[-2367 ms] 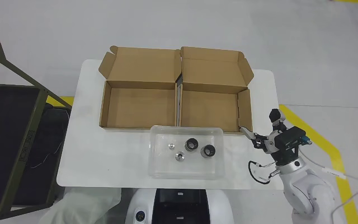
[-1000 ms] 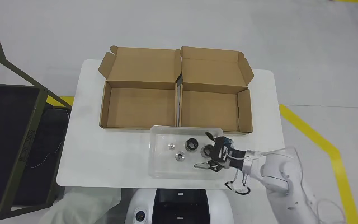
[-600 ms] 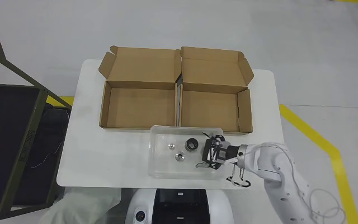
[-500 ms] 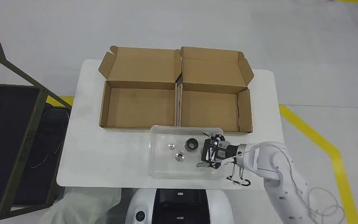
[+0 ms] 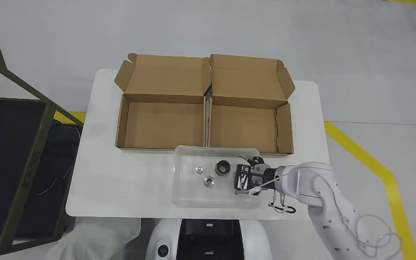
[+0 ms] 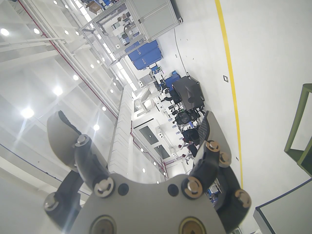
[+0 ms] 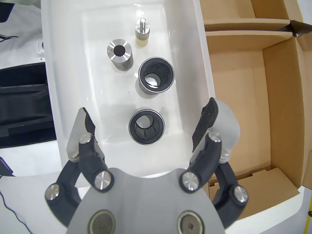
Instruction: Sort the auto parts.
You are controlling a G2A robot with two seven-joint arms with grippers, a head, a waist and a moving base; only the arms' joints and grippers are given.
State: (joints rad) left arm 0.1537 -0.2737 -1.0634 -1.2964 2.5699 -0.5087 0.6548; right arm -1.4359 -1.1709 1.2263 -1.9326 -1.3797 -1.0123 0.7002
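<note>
A clear plastic tray (image 5: 195, 195) at the table's front holds several metal parts. My right gripper (image 5: 243, 177) hangs open over the tray's right end. In the right wrist view a black ring bushing (image 7: 146, 129) stands upright just ahead of the right gripper (image 7: 147, 109), between the lines of its two fingers and touching neither. Beyond it stand a second black bushing (image 7: 156, 77), a silver cylinder (image 7: 120, 57) and a small silver stud (image 7: 142, 31). My left gripper (image 6: 132, 120) is open, holds nothing, and points level out into the room.
Two open cardboard boxes, the left box (image 5: 162, 123) and the right box (image 5: 247, 127), sit side by side behind the tray with their lids folded back. The right box's wall (image 7: 243, 86) runs close beside my right gripper. A dark cart (image 5: 26, 169) stands left of the table.
My right arm has swung in from the table's right edge to over the tray. On the way the gripper has turned, and it is still moving over the right-hand bushing.
</note>
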